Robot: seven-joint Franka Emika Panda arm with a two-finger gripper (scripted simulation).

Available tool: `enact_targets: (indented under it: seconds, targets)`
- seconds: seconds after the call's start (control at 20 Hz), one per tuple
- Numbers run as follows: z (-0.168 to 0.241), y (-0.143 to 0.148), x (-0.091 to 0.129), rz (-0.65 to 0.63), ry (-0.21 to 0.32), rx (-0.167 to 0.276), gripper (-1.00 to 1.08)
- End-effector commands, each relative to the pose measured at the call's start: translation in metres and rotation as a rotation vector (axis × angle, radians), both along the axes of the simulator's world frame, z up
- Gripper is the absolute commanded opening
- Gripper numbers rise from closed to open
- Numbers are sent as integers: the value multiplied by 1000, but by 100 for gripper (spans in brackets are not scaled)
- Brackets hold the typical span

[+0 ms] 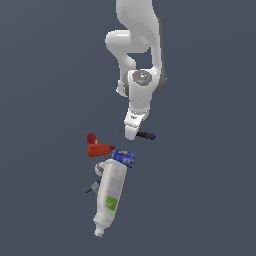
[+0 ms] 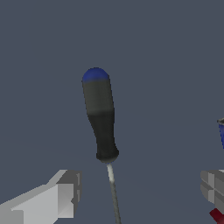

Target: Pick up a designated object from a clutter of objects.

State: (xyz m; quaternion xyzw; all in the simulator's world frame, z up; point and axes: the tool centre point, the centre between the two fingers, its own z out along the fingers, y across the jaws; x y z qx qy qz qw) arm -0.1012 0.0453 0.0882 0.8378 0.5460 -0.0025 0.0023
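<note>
1. My gripper [image 1: 131, 134] hangs low over the grey floor [image 1: 210, 200], directly above the screwdriver [image 1: 146, 135]. The fingers stand wide apart and hold nothing.
2. Wrist view: one finger [image 2: 57, 197] and the other [image 2: 214, 188] sit well to either side of the thin shaft [image 2: 113, 192], with bare floor between each finger and the shaft. No contact seen.
3. The screwdriver lies flat on the floor. Its black handle [image 2: 100, 118] ends in a blue cap [image 2: 95, 75]. In the exterior view the handle sticks out toward that view's right of my fingers.
4. Open room: the floor around the handle is bare on all sides in the wrist view. In the exterior view the screwdriver lies apart from the rest of the clutter, with a gap of floor between them.
5. The clutter sits below the screwdriver in the exterior view: red drill [image 1: 96, 147], blue can [image 1: 123, 158] just beside it, and the white bottle [image 1: 110, 195] lying on its side with its upper end at the can.
6. Cut off or hard to read: the shaft runs out of the wrist view, so its tip is not seen there. In the exterior view my fingers cover most of the shaft. Small grey bits [image 1: 93, 187] beside the bottle are too small to identify. A sliver of blue [image 2: 221, 133] and a red corner [image 2: 217, 215] at the wrist view's edge are cut off.
</note>
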Motion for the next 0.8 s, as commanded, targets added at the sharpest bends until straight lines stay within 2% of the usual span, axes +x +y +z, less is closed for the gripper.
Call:
enact_targets:
  seconds: [0.0, 0.35, 0.75]
  targets:
    - [-8, 1, -8, 52, -1, 2, 100]
    - [-20, 2, -23, 139, -1, 6, 100]
    - [-23, 2, -25, 152, 0, 6, 100]
